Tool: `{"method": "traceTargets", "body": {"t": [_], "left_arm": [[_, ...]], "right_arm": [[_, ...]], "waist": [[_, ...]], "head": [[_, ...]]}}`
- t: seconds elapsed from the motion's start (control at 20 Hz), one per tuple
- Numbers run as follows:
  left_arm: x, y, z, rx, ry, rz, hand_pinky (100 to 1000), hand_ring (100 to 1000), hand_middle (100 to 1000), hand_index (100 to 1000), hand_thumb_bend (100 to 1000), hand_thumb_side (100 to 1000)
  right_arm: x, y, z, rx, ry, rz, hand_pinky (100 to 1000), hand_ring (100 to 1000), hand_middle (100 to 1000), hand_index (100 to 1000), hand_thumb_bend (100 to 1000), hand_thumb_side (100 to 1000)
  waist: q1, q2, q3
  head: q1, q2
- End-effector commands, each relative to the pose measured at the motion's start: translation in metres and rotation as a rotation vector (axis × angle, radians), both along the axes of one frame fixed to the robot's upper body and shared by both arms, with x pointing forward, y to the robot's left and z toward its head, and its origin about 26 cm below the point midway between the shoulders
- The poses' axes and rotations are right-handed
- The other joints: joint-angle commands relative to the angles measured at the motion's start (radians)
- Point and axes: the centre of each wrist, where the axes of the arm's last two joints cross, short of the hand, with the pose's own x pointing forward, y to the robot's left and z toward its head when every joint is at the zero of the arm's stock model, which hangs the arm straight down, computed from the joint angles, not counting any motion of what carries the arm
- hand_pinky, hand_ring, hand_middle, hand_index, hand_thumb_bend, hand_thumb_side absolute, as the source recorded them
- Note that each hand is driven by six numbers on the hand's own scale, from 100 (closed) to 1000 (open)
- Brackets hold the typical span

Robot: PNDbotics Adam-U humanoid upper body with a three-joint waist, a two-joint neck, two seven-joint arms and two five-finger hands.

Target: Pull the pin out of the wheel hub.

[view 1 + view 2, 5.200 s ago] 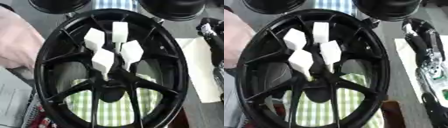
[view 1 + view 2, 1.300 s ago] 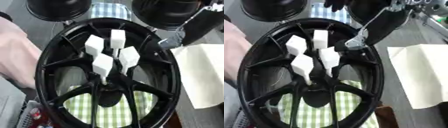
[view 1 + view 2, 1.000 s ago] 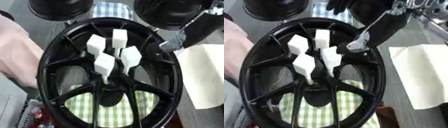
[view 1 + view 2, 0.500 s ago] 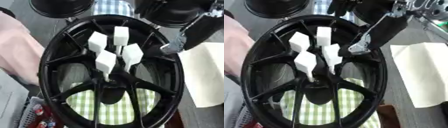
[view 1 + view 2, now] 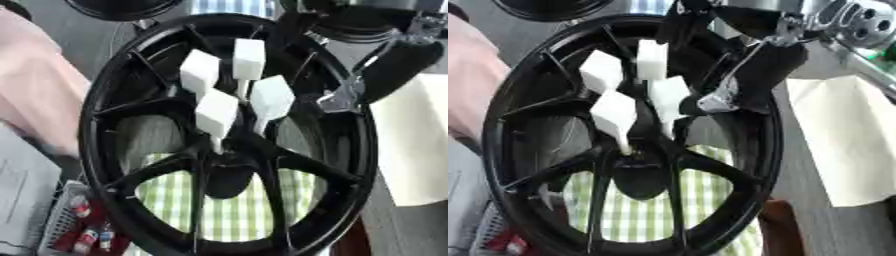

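A black spoked wheel hub (image 5: 360, 165) stands tilted and fills both views. Several pins with white block heads stick out of its centre: one at the front (image 5: 217, 112), one on the right (image 5: 272, 97), one at the back (image 5: 248, 59), one on the left (image 5: 199, 73). My right hand (image 5: 759, 62) reaches in from the upper right, over the rim. Its fingers are stretched out, and a silver fingertip (image 5: 715, 102) sits just beside the right-hand pin (image 5: 671, 97). It holds nothing. My left hand shows in no view.
A person's pink sleeve (image 5: 39, 100) lies against the hub's left rim. A green checked cloth (image 5: 232, 210) lies under the hub. Cream paper (image 5: 420, 150) lies to the right, a basket of small items (image 5: 74, 225) at lower left, and another black wheel (image 5: 122, 7) behind.
My right hand has come in from the upper right and moved up and left over the rim, closer to the right-hand pin. The pins stay in place.
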Motion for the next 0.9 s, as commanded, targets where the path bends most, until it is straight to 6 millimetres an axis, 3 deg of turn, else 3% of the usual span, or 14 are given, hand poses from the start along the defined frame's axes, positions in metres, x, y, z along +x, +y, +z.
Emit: {"method": "traceTargets", "body": {"t": [0.05, 0.9], "left_arm": [[-0.001, 0.002, 0.008, 0.018, -0.02, 0.008, 734, 764, 711, 685, 370, 718], [-0.001, 0.001, 0.008, 0.015, -0.022, 0.004, 736, 765, 713, 686, 363, 725]], "right_arm": [[-0.003, 0.004, 0.003, -0.011, -0.016, -0.006, 801, 749, 649, 760, 495, 215], [-0.001, 0.006, -0.007, -0.009, -0.029, -0.062, 798, 746, 648, 757, 509, 193]], "waist": [[0.003, -0.012, 0.002], [-0.001, 0.0, 0.009]], "head": [[0.003, 0.007], [0.008, -0.002]]}}
